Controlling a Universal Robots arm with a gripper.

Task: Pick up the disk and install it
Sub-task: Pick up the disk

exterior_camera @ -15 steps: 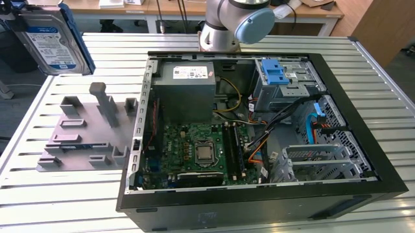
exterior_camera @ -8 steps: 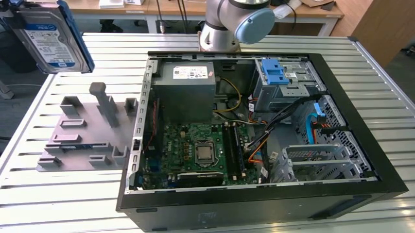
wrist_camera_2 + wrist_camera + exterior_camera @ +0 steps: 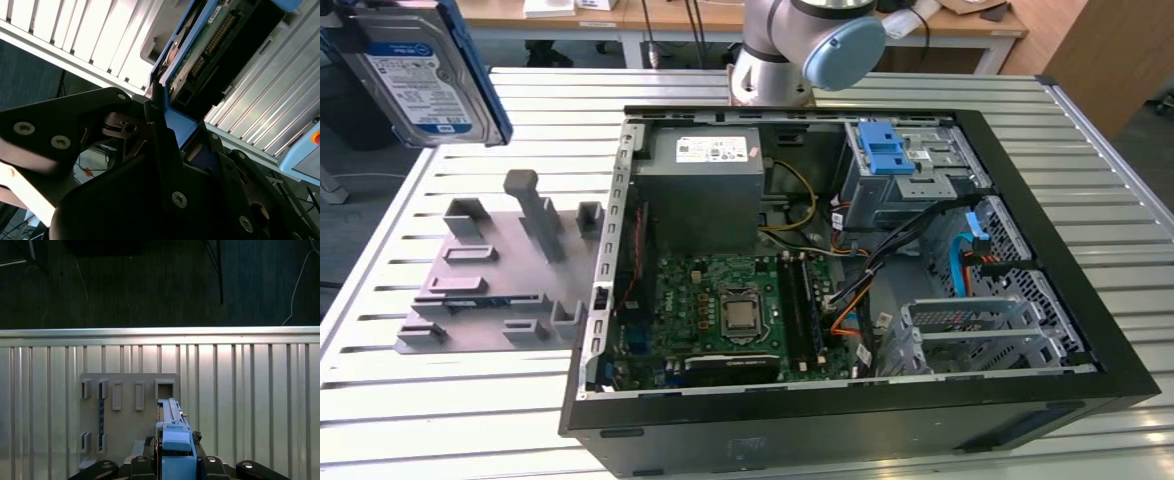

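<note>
My hand (image 3: 172, 122) clamped tight on disk (image 3: 420, 75), fingers gripping its blue rails. Disk rides in my grasp, high above slatted surface (image 3: 250, 390). Grey stand (image 3: 125, 415) sits directly below hand. Open computer case (image 3: 854, 250) lies well apart.

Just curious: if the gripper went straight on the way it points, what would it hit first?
Probably the grey stand, touched first by the disk in the gripper; depth is unclear.
</note>
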